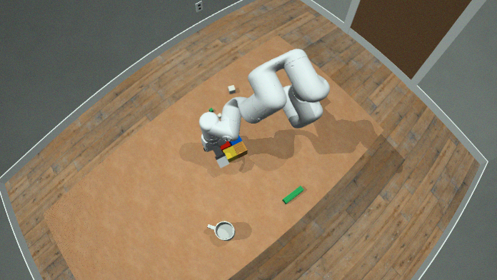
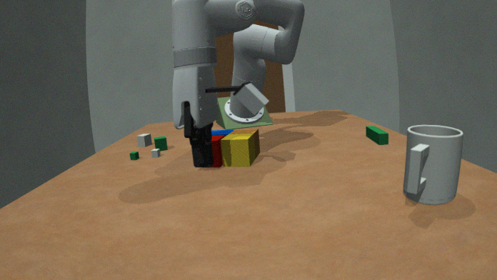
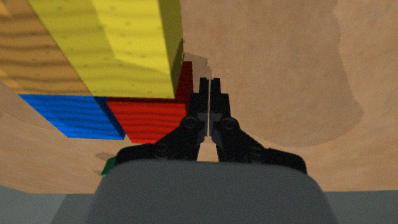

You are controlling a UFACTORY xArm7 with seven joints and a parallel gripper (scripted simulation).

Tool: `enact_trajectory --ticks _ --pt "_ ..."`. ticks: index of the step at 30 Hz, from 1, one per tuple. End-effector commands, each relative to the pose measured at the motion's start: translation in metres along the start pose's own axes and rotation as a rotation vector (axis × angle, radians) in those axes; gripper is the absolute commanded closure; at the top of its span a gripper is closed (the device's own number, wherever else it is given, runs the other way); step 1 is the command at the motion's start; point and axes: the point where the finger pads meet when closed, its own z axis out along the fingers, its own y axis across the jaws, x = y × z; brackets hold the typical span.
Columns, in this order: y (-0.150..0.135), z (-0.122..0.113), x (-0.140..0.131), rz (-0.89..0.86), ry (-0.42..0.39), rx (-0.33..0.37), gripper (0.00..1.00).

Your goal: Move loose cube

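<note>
Four cubes sit together near the table's middle: red (image 1: 226,145), blue, yellow (image 1: 232,153) and wood-coloured (image 1: 241,147). In the wrist view the red cube (image 3: 150,117) lies in the corner between the blue cube (image 3: 75,115) and the yellow cube (image 3: 125,45), and seems to touch both. The wood-coloured cube (image 3: 25,55) is behind them. My gripper (image 3: 209,91) is shut and empty, fingers down at the table and against the red cube's outer side. In the exterior view the gripper (image 2: 202,158) stands just left of the red cube (image 2: 216,151) and the yellow cube (image 2: 238,149).
A white mug (image 2: 433,164) stands at the front right. A green bar (image 2: 377,135) lies at the far right. Small grey and green blocks (image 2: 144,140), (image 2: 161,143), (image 2: 134,156) lie to the left. The arm's base (image 2: 244,114) is well behind the cubes.
</note>
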Motion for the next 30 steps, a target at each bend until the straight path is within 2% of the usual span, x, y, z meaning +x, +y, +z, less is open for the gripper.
enact_trajectory --ticks 1,30 --pt "0.0002 -0.001 -0.0002 0.0 0.0 -0.003 1.0" --pt "-0.0036 -0.001 -0.0001 0.0 0.0 -0.003 1.0"
